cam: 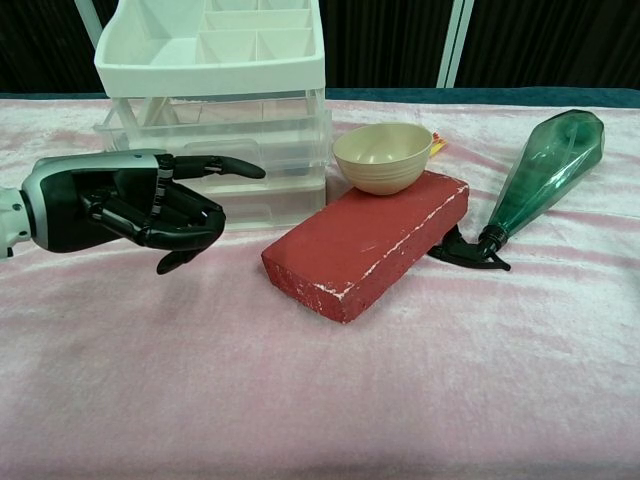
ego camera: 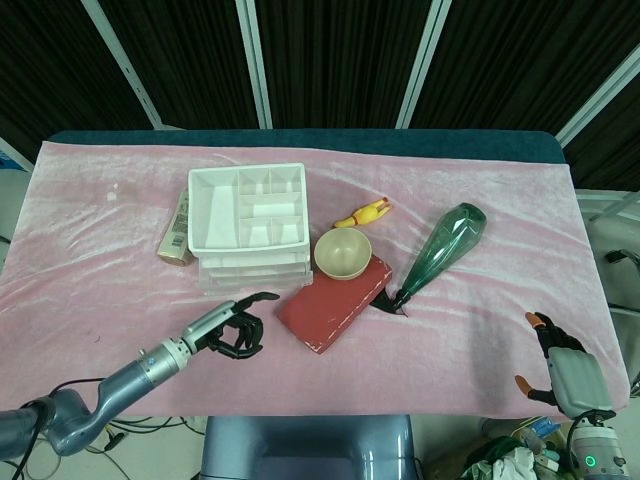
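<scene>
My left hand (ego camera: 232, 326) hovers low over the pink cloth, just in front of the white drawer unit (ego camera: 248, 205). One of its fingers (cam: 215, 165) stretches along the unit's drawer fronts (cam: 250, 150) while the rest curl in on nothing. Two drawers stick out stepwise beyond the top tray (cam: 210, 50). I cannot tell whether the stretched finger touches a drawer. My right hand (ego camera: 560, 365) hangs off the table's near right corner, fingers apart and holding nothing; the chest view does not show it.
A red brick (ego camera: 330, 305) lies right of my left hand, with a cream bowl (ego camera: 342, 252) resting on its far end. A green spray bottle (ego camera: 445, 245) lies further right. A yellow rubber chicken (ego camera: 362, 213) sits behind the bowl; a tan packet (ego camera: 178, 228) lies left of the drawers.
</scene>
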Controlling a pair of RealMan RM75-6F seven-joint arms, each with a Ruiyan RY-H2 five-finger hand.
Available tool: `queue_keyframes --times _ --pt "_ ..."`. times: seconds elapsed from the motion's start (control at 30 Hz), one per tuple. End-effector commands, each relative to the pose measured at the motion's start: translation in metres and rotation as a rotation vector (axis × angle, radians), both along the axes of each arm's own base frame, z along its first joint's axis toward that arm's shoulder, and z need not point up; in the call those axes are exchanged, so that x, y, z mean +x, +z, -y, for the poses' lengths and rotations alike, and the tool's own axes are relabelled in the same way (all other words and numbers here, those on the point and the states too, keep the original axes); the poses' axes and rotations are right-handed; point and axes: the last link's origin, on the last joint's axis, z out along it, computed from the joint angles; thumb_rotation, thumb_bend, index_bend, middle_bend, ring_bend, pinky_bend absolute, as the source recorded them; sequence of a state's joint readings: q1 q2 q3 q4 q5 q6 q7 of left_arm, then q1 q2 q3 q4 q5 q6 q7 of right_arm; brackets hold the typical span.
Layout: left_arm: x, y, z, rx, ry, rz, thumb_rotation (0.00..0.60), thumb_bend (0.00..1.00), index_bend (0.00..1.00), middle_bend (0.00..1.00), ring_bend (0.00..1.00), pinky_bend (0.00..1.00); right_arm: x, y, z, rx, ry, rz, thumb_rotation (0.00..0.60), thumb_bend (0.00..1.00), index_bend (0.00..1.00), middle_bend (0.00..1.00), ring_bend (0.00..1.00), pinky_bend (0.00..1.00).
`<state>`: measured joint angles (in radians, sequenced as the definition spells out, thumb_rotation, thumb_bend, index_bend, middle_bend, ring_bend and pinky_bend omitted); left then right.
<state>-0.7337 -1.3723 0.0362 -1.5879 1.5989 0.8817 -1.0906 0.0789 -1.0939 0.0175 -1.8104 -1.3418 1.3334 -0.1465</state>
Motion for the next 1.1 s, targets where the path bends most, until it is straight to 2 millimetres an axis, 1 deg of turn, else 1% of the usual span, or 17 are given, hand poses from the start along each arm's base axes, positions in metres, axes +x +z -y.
queue_keyframes --times 0.03,0.13,0.27,0.43,0.57,0.7,0.83,0.97,1.1 --pt "0.000 -0.001 0.001 -0.001 -0.002 0.001 0.600 0.35 0.12 0.63 0.60 0.68 0.000 0.000 0.000 0.000 -0.001 0.000 0.600 0.17 0.09 0.07 0.15 0.19" --pt "0.000 0.000 0.005 0.003 -0.014 0.002 0.600 0.35 0.11 0.63 0.60 0.68 0.000 0.000 0.000 -0.002 -0.001 0.000 0.600 0.17 0.09 0.07 0.15 0.19" --pt "0.001 0.009 0.011 0.068 -0.076 -0.011 0.600 0.35 0.09 0.63 0.60 0.68 -0.001 0.000 0.000 0.000 -0.003 0.001 0.600 0.17 0.09 0.07 0.15 0.19" --pt "0.007 0.027 0.026 0.193 -0.196 -0.051 0.600 0.35 0.01 0.63 0.60 0.68 0.000 -0.001 0.000 0.002 -0.003 0.000 0.600 0.17 0.09 0.07 0.15 0.19" --pt "0.010 0.040 0.033 0.330 -0.221 -0.097 0.600 0.35 0.00 0.64 0.60 0.68 0.000 -0.001 0.000 0.001 -0.005 0.002 0.600 0.17 0.09 0.07 0.15 0.19" --pt "0.013 0.045 0.034 0.402 -0.191 -0.117 0.600 0.35 0.00 0.64 0.61 0.68 0.000 -0.001 0.000 0.003 -0.005 0.000 0.600 0.17 0.09 0.07 0.15 0.19" --pt "0.015 0.050 0.034 0.460 -0.173 -0.141 0.600 0.35 0.00 0.67 0.63 0.69 0.000 -0.001 0.000 0.003 -0.007 0.001 0.600 0.18 0.09 0.07 0.15 0.19" --pt "0.011 0.054 0.029 0.586 -0.149 -0.263 0.600 0.35 0.00 0.67 0.64 0.70 0.000 -0.001 0.000 0.005 -0.010 0.002 0.600 0.17 0.09 0.07 0.15 0.19" --pt "0.014 0.053 0.024 0.637 -0.105 -0.341 0.600 0.35 0.00 0.67 0.64 0.70 0.000 -0.001 0.000 0.004 -0.011 0.003 0.600 0.18 0.09 0.07 0.15 0.19"
